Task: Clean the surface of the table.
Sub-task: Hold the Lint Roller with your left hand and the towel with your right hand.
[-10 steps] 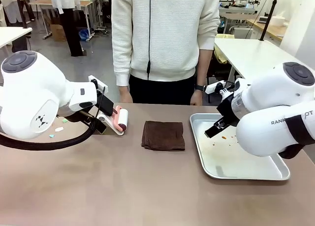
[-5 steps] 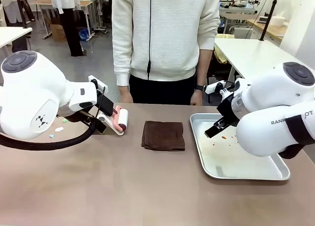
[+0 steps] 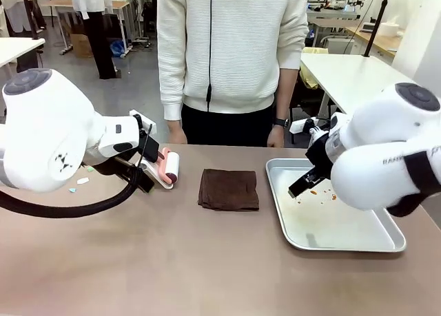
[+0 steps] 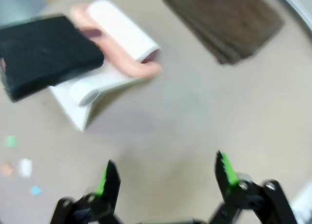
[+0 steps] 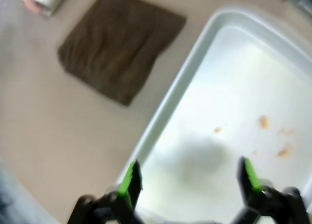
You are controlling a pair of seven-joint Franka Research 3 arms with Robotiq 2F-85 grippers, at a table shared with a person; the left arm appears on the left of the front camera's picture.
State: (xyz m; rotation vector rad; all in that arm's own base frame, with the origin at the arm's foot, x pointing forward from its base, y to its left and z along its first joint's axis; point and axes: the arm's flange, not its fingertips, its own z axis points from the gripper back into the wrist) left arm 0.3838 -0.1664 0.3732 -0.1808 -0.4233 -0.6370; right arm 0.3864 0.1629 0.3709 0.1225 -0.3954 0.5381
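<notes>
The brown table (image 3: pixel 172 261) spans the front view. A folded dark brown cloth (image 3: pixel 229 189) lies at its middle. To the cloth's left, a lint roller (image 3: pixel 167 168) with a pink frame rests in a white stand. My left gripper (image 3: pixel 146 163) hovers just left of the roller, open and holding nothing. In the left wrist view its green-tipped gripper (image 4: pixel 166 173) stands wide above bare table, short of the roller (image 4: pixel 117 43). My right gripper (image 3: pixel 303 184) hangs open over the left part of the silver tray (image 3: pixel 344 241). The right wrist view shows that gripper (image 5: pixel 190 177) spread above the tray's near rim (image 5: pixel 165 121).
Orange crumbs (image 5: pixel 263 121) lie in the tray. Small paper scraps (image 3: pixel 83 181) dot the table at far left, under my left arm. The roller has a black grip. A person in a white sweater (image 3: pixel 231 47) stands at the far edge, hands down.
Both arms have shifted slightly: the left arm's wrist edged right towards the roller, and the right arm moved a little over the tray. The cloth, roller and tray stay put.
</notes>
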